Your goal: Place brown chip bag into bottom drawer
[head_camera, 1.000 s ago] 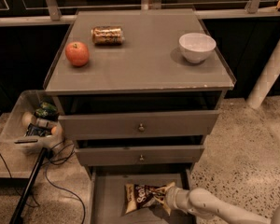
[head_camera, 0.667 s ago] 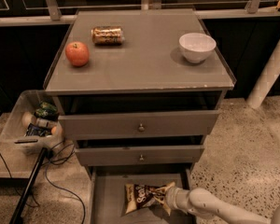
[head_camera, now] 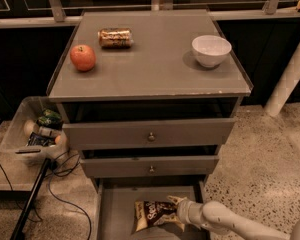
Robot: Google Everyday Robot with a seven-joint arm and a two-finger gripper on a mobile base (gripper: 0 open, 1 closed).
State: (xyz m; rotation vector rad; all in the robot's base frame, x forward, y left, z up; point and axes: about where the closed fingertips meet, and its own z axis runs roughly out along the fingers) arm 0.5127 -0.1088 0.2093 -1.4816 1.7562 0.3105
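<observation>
One gripper (head_camera: 176, 213) clamps brown chip bag (head_camera: 151, 213), white script, in bottom drawer (head_camera: 117, 215).

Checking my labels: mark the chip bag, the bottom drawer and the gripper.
Chip bag (head_camera: 152, 214): camera view, on its brown middle.
Bottom drawer (head_camera: 117, 211): camera view, on its bare grey floor left of the bag.
Gripper (head_camera: 180, 209): camera view, on its pale front end, low in the drawer at the bag's right end.
</observation>
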